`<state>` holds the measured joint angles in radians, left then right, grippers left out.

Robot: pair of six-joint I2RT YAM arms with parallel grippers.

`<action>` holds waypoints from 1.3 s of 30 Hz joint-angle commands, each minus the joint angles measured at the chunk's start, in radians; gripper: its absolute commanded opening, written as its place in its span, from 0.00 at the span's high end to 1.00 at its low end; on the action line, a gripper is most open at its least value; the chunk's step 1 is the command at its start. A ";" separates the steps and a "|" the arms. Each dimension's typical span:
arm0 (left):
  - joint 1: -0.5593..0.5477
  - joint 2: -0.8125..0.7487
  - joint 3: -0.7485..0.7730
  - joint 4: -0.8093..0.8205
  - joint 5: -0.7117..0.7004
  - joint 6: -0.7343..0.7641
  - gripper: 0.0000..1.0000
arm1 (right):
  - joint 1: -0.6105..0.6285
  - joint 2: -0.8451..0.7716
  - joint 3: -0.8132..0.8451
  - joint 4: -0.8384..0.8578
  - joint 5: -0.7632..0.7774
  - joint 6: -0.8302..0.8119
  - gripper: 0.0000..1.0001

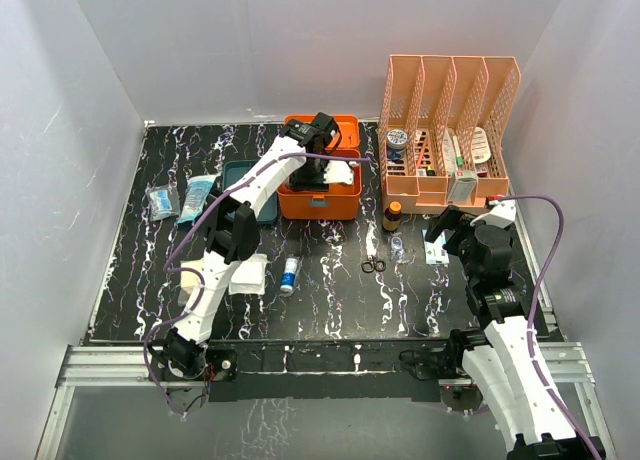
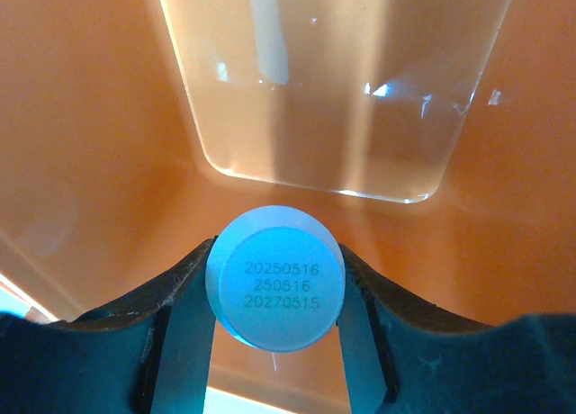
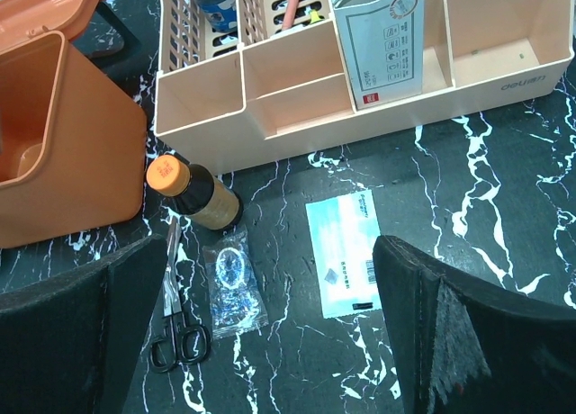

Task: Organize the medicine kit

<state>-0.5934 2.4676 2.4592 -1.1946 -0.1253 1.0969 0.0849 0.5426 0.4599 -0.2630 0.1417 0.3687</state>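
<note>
In the top view the medicine kit (image 1: 318, 195) stands open on the black marbled counter (image 1: 330, 300), toward the back and left of the peach file organizer (image 1: 450, 130), with its lid raised behind it. The left arm (image 1: 262, 175) reaches over the kit, so the left jaws are down at its open top and hidden there. A teal tray (image 1: 240, 180) lies just beside the kit on its left. The right jaws hang over the counter in front of the organizer, well apart from the kit. A brown bottle (image 1: 392, 217) and scissors (image 1: 373, 265) lie between the two. In the left wrist view the left jaws are clenched on a round pale-blue container (image 2: 274, 277). Its flat end, printed with dates, faces the camera, and one finger presses each side. The kit's orange inner walls (image 2: 99, 135) fill the view behind and around it, along with a clear panel (image 2: 333, 90). In the right wrist view the right jaws are spread wide and grip nothing. They hang above a white sachet (image 3: 342, 252), a small clear bag (image 3: 234, 283) and the scissors (image 3: 175, 315). The orange-capped bottle (image 3: 193, 193) stands just beyond. The kit (image 3: 54, 153) sits at the left edge, outside the jaws.
</note>
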 commanded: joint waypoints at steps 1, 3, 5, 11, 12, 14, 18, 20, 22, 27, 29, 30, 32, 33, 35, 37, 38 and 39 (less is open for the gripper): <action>-0.008 -0.032 0.027 -0.028 -0.052 0.025 0.96 | 0.004 -0.013 0.003 0.026 0.022 0.012 0.02; -0.011 -0.044 0.010 -0.013 -0.044 0.020 0.82 | 0.003 -0.012 0.003 0.024 0.018 0.012 0.01; -0.013 -0.059 -0.015 0.009 -0.040 0.019 0.66 | 0.004 -0.012 0.003 0.024 0.018 0.012 0.02; -0.018 -0.073 -0.029 0.026 -0.023 -0.008 0.48 | 0.003 -0.012 0.005 0.022 0.015 0.010 0.02; -0.019 -0.075 -0.031 0.027 -0.020 -0.014 0.45 | 0.004 -0.011 0.005 0.022 0.015 0.009 0.02; -0.021 -0.080 -0.036 0.032 -0.016 -0.023 0.40 | 0.003 -0.009 0.005 0.023 0.014 0.008 0.02; -0.022 -0.092 -0.054 0.039 -0.016 -0.029 0.33 | 0.004 -0.001 0.003 0.025 0.012 0.006 0.02; -0.022 -0.101 -0.060 0.051 -0.015 -0.035 0.32 | 0.003 0.004 0.002 0.028 0.006 0.002 0.02; -0.023 -0.110 -0.058 0.073 -0.014 -0.047 0.32 | 0.004 0.011 0.002 0.031 -0.003 0.000 0.02; -0.022 -0.158 -0.045 0.124 -0.005 -0.125 0.32 | 0.003 0.033 0.009 0.036 -0.007 -0.010 0.02; -0.022 -0.190 -0.058 0.145 0.015 -0.182 0.31 | 0.005 0.043 0.016 0.036 -0.008 -0.016 0.02; -0.022 -0.213 -0.073 0.163 0.025 -0.212 0.31 | 0.004 0.050 0.020 0.036 -0.008 -0.019 0.02; -0.022 -0.265 -0.128 0.215 0.045 -0.274 0.31 | 0.006 0.074 0.032 0.039 -0.008 -0.030 0.02; -0.022 -0.295 -0.160 0.246 0.052 -0.303 0.31 | 0.007 0.087 0.039 0.042 -0.008 -0.038 0.02; -0.021 -0.355 -0.227 0.307 0.066 -0.353 0.30 | 0.008 0.110 0.051 0.051 -0.008 -0.049 0.02; -0.021 -0.408 -0.285 0.364 0.080 -0.398 0.29 | 0.012 0.134 0.057 0.067 -0.013 -0.056 0.02; -0.016 -0.436 -0.310 0.397 0.090 -0.429 0.28 | 0.014 0.146 0.058 0.076 -0.015 -0.058 0.02; -0.012 -0.460 -0.335 0.430 0.096 -0.461 0.24 | 0.018 0.156 0.056 0.085 -0.016 -0.059 0.02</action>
<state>-0.6064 2.1479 2.1960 -0.9009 -0.0708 0.7891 0.0895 0.6758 0.4618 -0.2604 0.1318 0.3374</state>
